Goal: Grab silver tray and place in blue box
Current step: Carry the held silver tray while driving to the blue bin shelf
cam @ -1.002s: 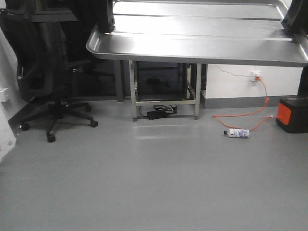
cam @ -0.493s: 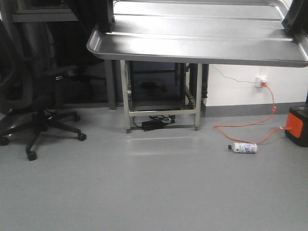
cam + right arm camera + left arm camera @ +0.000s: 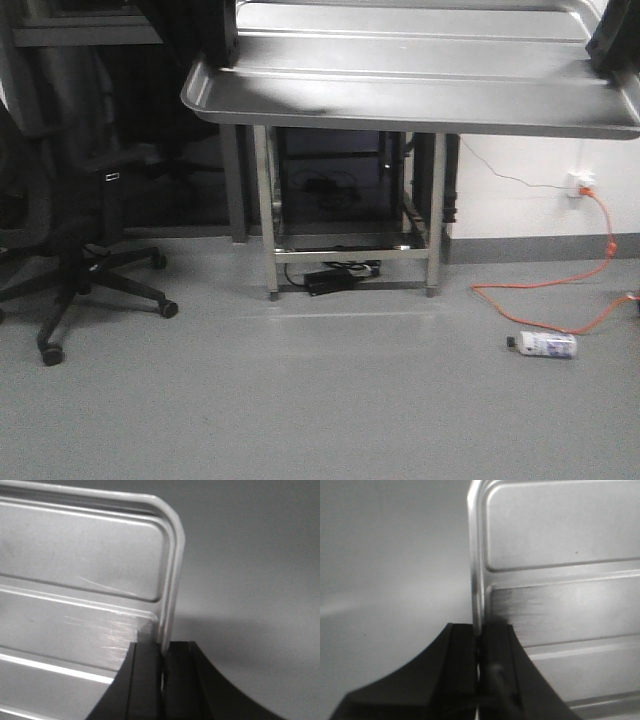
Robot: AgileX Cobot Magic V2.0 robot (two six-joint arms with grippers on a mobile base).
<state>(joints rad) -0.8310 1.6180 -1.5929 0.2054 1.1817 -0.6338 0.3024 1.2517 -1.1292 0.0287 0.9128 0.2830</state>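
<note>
Silver tray [image 3: 400, 95] aloft; left end effector [image 3: 479, 630], right end effector [image 3: 162, 647] pinch opposite rims, floor [image 3: 300, 410] seemingly open.

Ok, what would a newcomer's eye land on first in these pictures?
The silver tray fills the top of the front view, held aloft with the left gripper and right gripper each shut on an end rim. A small bottle lies on its side on the floor, lower right.

The silver tray [image 3: 410, 100] is showing brushed, glossy metal; the left pincer [image 3: 479, 635] and right pincer [image 3: 163, 652] are appearing as matt black plastic; the floor [image 3: 300, 400] is gleaming smooth grey.
</note>
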